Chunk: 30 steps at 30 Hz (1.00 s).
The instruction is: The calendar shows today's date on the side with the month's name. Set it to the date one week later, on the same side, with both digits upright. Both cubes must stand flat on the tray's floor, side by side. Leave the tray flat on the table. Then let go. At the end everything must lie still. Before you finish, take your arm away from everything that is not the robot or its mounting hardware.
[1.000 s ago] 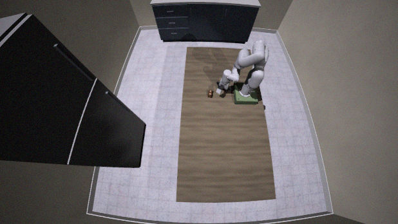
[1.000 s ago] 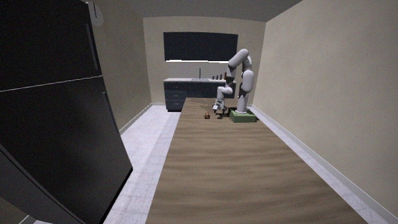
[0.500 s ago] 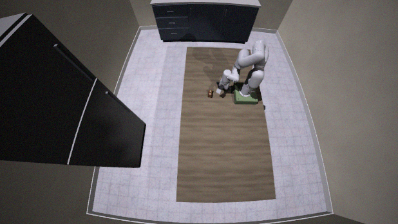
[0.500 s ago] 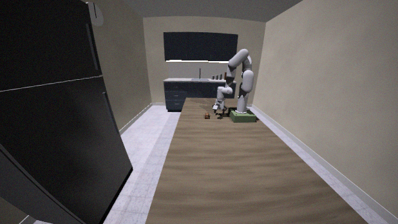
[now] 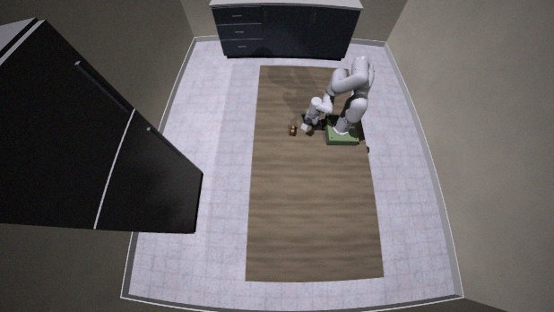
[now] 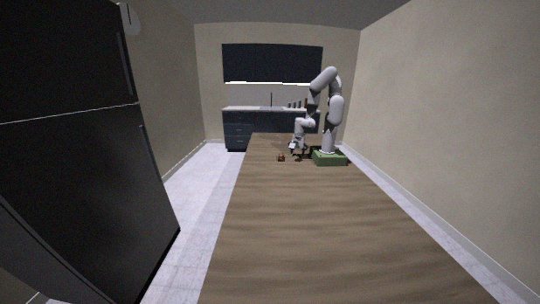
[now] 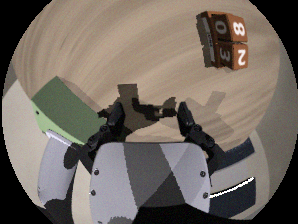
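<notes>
The calendar (image 5: 292, 130) (image 6: 280, 157) is a small dark brown tray with two orange-brown cubes, standing on the wooden table (image 5: 314, 202). In the wrist view it sits at the upper right. One cube (image 7: 229, 27) shows a 0 and an 8. The other cube (image 7: 232, 55) shows a 3 and a 2. They stand side by side. The month's name shows in small letters. My gripper (image 7: 150, 108) (image 5: 307, 126) (image 6: 294, 149) is open and empty. It hangs just above the table, a short way from the calendar, between it and the arm's base.
The arm stands on a green base block (image 5: 342, 136) (image 6: 329, 158) (image 7: 60, 107) at the table's edge. Dark cabinets (image 5: 287, 31) stand beyond the table's far end. A black fridge (image 5: 67, 148) stands off to the left, across the tiled floor.
</notes>
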{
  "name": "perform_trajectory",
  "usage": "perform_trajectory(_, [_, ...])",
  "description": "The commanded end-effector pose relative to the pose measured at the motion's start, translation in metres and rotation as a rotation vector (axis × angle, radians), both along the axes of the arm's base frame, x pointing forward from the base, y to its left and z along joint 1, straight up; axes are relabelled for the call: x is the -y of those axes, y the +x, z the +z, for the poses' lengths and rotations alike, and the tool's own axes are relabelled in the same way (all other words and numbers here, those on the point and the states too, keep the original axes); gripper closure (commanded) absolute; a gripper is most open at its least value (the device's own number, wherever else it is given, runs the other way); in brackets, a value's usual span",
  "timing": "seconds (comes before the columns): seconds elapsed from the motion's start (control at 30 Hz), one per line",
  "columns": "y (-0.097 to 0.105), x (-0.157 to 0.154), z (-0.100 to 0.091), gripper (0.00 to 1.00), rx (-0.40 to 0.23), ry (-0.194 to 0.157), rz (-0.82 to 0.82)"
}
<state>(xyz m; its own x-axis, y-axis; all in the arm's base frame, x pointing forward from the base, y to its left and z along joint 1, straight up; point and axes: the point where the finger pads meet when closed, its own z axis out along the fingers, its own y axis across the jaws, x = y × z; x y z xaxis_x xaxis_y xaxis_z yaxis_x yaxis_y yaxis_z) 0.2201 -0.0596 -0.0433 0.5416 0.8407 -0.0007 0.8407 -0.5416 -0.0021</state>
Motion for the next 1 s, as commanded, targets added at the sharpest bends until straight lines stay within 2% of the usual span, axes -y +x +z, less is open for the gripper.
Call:
perform_trajectory(0.0, [0.001,0.000,0.000,0.00,0.002,-0.001,0.000])
perform_trajectory(0.27, [0.001,0.000,0.001,0.00,0.002,-0.001,0.000])
perform_trajectory(0.53, [0.001,0.000,0.023,0.00,0.002,-0.001,0.000])
perform_trajectory(0.77, [0.001,0.000,0.033,0.00,0.002,-0.001,0.000])
perform_trajectory(0.97, [0.002,-0.001,0.033,0.00,0.002,-0.001,-0.043])
